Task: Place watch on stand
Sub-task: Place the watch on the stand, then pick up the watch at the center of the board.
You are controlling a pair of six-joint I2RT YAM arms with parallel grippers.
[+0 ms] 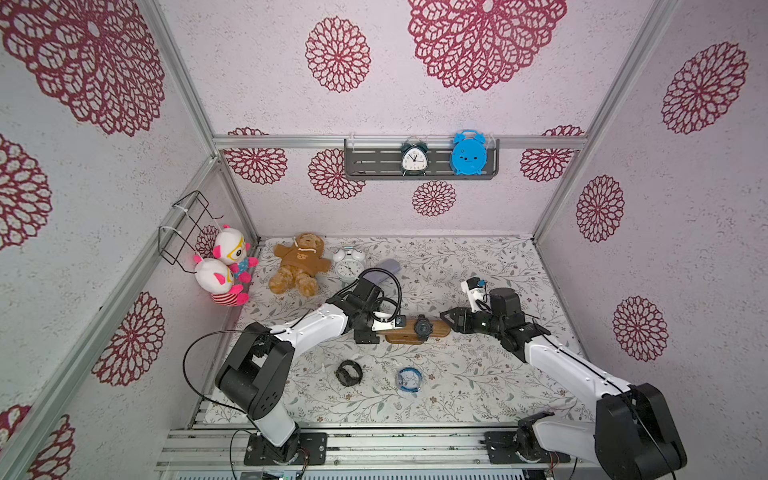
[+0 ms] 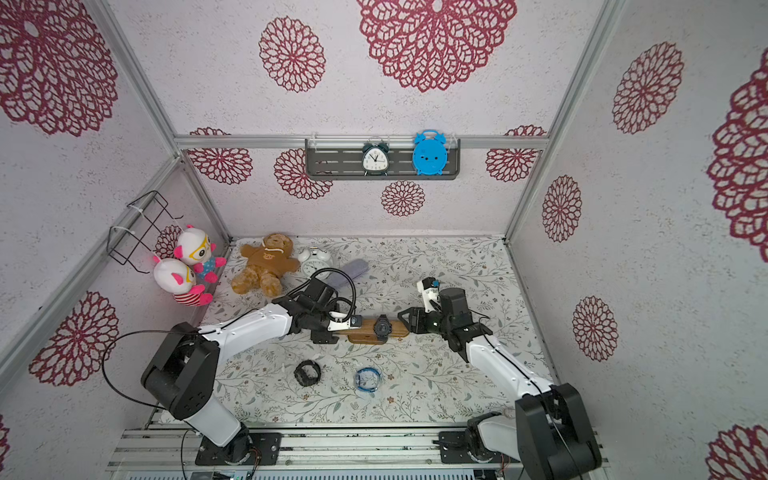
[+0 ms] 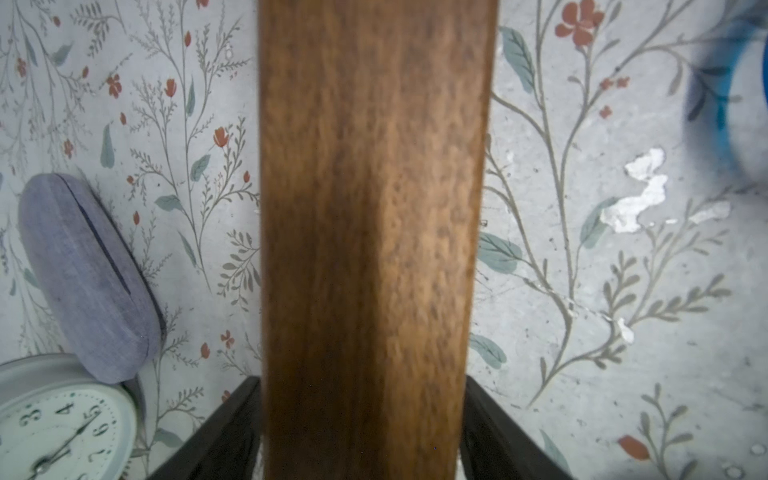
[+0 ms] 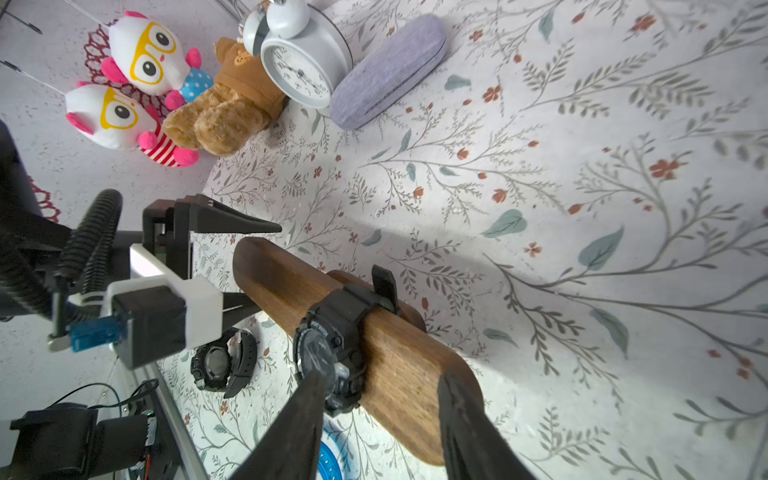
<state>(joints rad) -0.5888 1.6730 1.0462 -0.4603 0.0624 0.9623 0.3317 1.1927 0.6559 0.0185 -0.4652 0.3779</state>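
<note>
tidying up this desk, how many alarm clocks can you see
3: a dark clock and a blue clock stand on the wall shelf; a white clock is on the table beside the teddy bear. None looks hidden.

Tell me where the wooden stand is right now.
In both top views the stand sits mid-table between the left hand and right hand, a black watch strapped round its middle, farther back than the loose watch.

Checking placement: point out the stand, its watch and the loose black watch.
stand (image 1: 441,328): in a top view, bare bar wood
watch on stand (image 4: 318,347): right wrist view, dial
loose black watch (image 4: 217,360): right wrist view, dial
</note>
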